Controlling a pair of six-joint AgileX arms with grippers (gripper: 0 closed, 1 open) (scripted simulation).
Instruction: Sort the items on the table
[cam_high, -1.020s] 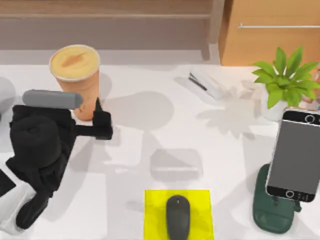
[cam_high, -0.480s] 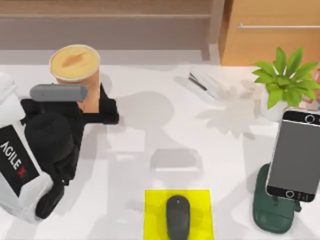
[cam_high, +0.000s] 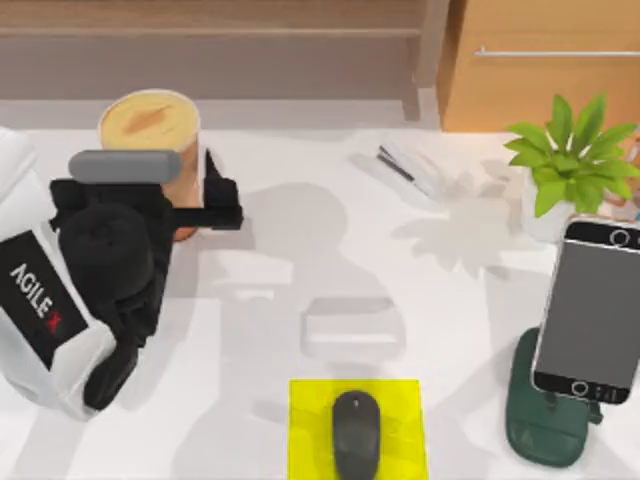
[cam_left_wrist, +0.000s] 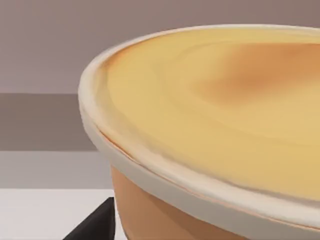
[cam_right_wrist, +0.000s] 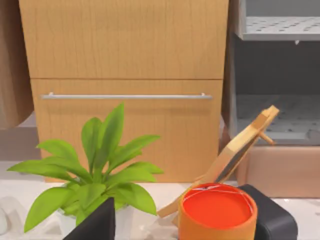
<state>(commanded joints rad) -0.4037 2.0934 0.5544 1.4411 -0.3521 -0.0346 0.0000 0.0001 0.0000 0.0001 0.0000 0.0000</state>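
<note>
The tall orange-tan cup (cam_high: 150, 125) with a foamy top stands upright at the table's back left. My left gripper (cam_high: 190, 212) is open, low against the cup's side. One dark finger (cam_high: 222, 200) lies along the cup's right side and the other shows at the left of the wrist. In the left wrist view the cup (cam_left_wrist: 210, 130) is very close, with one fingertip (cam_left_wrist: 95, 225) beside its wall. The dark grey mouse (cam_high: 356, 435) lies on a yellow pad (cam_high: 310, 400) at the front centre. The smartphone (cam_high: 590, 310) leans on a dark green stand (cam_high: 535, 430) at the right. One open fingertip (cam_right_wrist: 95, 225) of my right gripper shows in the right wrist view.
A potted plant (cam_high: 570, 165) stands at the back right and a small white object (cam_high: 410, 170) lies at the back centre. A pale white block (cam_high: 352, 328) rests mid-table. The right wrist view shows the plant (cam_right_wrist: 90, 185), an orange-red cylinder (cam_right_wrist: 217, 212) and a wooden cabinet (cam_right_wrist: 125, 60).
My left arm has swung farther onto the table and its gripper has slid back along the cup's right side. The cup, mouse and phone have stayed put.
</note>
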